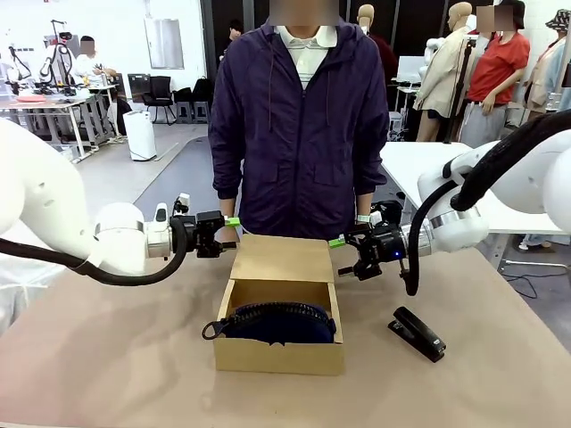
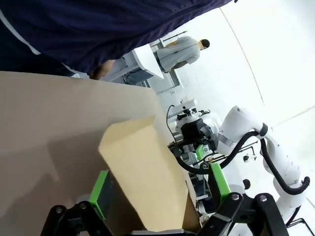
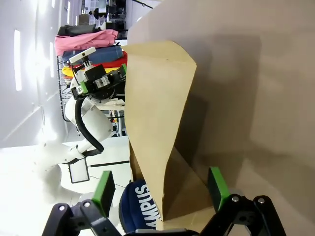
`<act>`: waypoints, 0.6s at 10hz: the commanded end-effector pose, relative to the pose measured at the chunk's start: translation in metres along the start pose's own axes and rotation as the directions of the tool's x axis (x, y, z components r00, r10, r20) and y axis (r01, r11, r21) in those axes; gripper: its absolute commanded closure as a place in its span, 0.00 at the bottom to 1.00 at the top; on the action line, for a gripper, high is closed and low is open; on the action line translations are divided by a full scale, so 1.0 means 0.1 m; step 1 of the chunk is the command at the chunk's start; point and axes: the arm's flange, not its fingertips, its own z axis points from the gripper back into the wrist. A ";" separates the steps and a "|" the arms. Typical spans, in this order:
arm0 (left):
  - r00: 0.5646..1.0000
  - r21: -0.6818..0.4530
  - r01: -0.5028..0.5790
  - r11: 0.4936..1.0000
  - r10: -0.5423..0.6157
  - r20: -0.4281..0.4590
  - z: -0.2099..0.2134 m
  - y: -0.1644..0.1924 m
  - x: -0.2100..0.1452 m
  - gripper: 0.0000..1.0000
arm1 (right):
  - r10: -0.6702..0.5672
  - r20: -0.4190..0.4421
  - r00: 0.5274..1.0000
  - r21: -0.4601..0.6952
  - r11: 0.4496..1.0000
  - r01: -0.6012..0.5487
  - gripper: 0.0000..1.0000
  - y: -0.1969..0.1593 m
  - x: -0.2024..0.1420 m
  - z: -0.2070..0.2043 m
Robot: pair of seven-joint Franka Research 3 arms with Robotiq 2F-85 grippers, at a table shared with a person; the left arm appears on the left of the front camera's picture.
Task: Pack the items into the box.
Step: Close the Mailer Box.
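- The tan cardboard box [image 1: 278,355] sits in the middle of the bench [image 1: 107,357], open, with its flap lid [image 1: 284,259] raised at the far side, towards the person [image 1: 303,134] in a dark zipped jacket.
- The navy-blue pouch [image 1: 278,323] lies inside the box, filling most of its width. Its black zipper runs along the top, and the pull end hangs over the box's left wall.
- In the right wrist view, white print on the pouch [image 3: 140,206] shows beside the flap's lower edge.
- The left gripper [image 1: 230,232] hangs just beside the lid's upper left corner, jaws wide apart.
- In the left wrist view, the flap lid [image 2: 142,172] shows its broad face between the green pads [image 2: 101,194], and the jaws are not clamped on it.
- The right gripper [image 1: 343,252] is level with the lid's upper right corner, jaws likewise spread.
- In the right wrist view, the flap [image 3: 157,123] rises between the two pads [image 3: 218,187], with free space on either side.
- A black stapler [image 1: 417,333] lies on the bench to the right of the box, apart from it.
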 end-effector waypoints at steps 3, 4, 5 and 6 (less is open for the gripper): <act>0.998 0.024 -0.025 0.999 0.026 -0.052 -0.07 0.08 0.03 0.00 | -0.003 0.002 1.000 -0.060 0.998 0.004 0.00 0.09 0.16 -0.26; 0.994 0.000 -0.068 0.998 0.067 -0.087 -0.12 0.12 0.04 0.00 | 0.009 -0.012 1.000 -0.051 0.999 -0.009 0.00 0.12 0.19 -0.30; 0.980 0.001 -0.104 0.995 0.102 -0.173 -0.18 0.13 0.00 0.00 | 0.003 0.010 1.000 -0.037 0.999 -0.003 0.00 0.13 0.24 -0.37; 0.969 0.003 -0.117 0.993 0.114 -0.221 -0.23 0.13 -0.03 0.00 | 0.010 0.004 1.000 -0.018 1.000 -0.009 0.00 0.13 0.28 -0.41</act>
